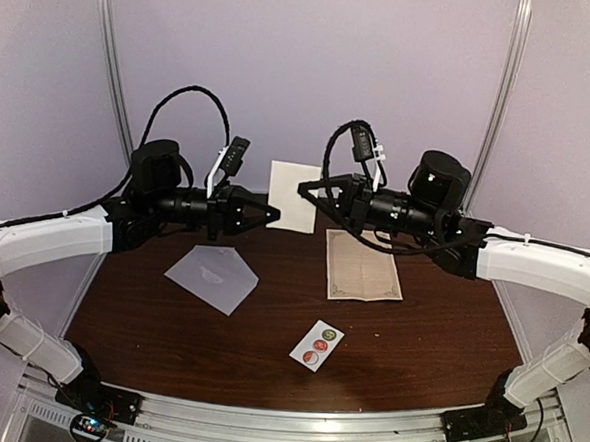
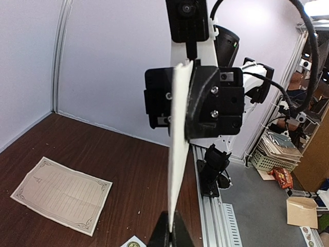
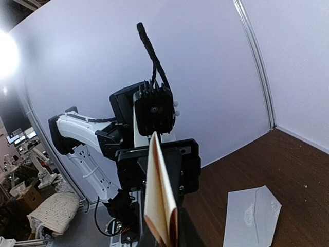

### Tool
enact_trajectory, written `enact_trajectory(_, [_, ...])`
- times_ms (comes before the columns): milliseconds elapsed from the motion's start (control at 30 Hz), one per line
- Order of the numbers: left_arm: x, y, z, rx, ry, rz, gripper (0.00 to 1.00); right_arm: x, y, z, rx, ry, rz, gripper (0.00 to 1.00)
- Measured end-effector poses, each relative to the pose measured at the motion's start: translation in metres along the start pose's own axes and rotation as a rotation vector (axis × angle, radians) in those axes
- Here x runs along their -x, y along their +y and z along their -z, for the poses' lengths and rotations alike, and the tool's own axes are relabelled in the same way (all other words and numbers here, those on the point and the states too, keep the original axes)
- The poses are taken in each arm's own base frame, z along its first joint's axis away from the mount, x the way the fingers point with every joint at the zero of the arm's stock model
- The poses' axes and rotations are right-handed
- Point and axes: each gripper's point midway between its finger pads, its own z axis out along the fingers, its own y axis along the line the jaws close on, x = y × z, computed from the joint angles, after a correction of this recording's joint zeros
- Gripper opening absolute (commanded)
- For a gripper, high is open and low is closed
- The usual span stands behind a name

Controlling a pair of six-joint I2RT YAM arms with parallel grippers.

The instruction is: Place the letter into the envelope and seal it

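Envelope: lies flat on the dark wood-grain table, touched by neither arm. Pale grey matte paper. The long axis runs diagonally across the tabletop in the top view. In the right wrist view one end narrows to a triangular point aimed at the back-wall side. The flap lies down flat. The envelope shows in the top and right wrist views only.

Folded cream sheet: held upright in the air, beyond the envelope and to its right. The top view gives its broad rectangular face. Both wrist views give it edge-on: a thin pale blade in the left wrist view, two layers joined at a fold in the right wrist view.

Left gripper: jaws pressed together on the sheet's edge, seen at the bottom of its own view.
Right gripper: jaws likewise pinching the sheet from the opposite side.

Bordered sheet: flat, well apart to the right of the envelope. It is tan with an ornamental printed frame. The ruled lines and creases are legible only in the left wrist view.

Sticker strip: small and white with round stickers, to the right of the envelope and nearer the arm bases.
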Motion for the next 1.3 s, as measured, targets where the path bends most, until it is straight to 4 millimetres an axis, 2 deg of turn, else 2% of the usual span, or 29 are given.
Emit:
enact_trajectory(33, [0.0,0.0,0.0,0.002,0.0,-0.002,0.0,0.003,0.001,0.0,0.004,-0.007,0.004,0.0])
enact_trajectory(67, [0.0,0.001,0.0,0.004,0.0,-0.005,0.06,0.004,0.001,0.0,0.004,-0.01,0.009,0.0])
enact_trajectory(167, [-0.001,0.006,-0.001,0.033,0.001,-0.029,0.39,0.005,-0.002,0.0,-0.011,-0.016,0.009,0.0])
enact_trajectory(233, [-0.006,0.015,-0.001,0.081,0.013,-0.025,0.53,0.009,-0.007,0.001,-0.039,-0.032,0.012,0.0])
enact_trajectory(300, [-0.011,0.028,0.0,0.152,0.027,-0.017,0.62,0.011,-0.013,0.006,-0.076,-0.048,0.014,0.0])
enact_trajectory(467, [-0.018,0.058,0.009,0.333,0.018,0.004,0.71,0.013,-0.038,0.031,-0.189,-0.073,0.009,0.0])
enact_trajectory(533, [-0.03,0.072,0.019,0.428,-0.005,0.042,0.85,0.016,-0.049,0.045,-0.24,-0.081,0.01,0.0])
enact_trajectory(567, [-0.039,0.079,0.025,0.476,-0.011,0.075,0.88,0.016,-0.055,0.051,-0.265,-0.082,0.011,0.0])
enact_trajectory(667, [-0.073,0.111,0.044,0.674,-0.01,0.223,0.91,0.013,-0.069,0.069,-0.337,-0.07,0.016,0.0])
enact_trajectory(833, [-0.097,0.144,0.062,0.856,-0.025,0.359,0.94,-0.005,-0.075,0.089,-0.4,-0.028,0.02,0.0])
enact_trajectory(1000, [-0.141,0.192,0.077,1.005,0.037,0.527,0.94,-0.022,-0.076,0.104,-0.433,-0.007,0.016,0.0])
enact_trajectory(1133, [-0.168,0.222,0.08,1.072,0.095,0.593,0.94,-0.03,-0.08,0.108,-0.448,0.008,0.005,0.0])
enact_trajectory(1300, [-0.185,0.242,0.072,1.093,0.131,0.616,0.94,-0.033,-0.082,0.109,-0.456,0.02,0.005,0.0])
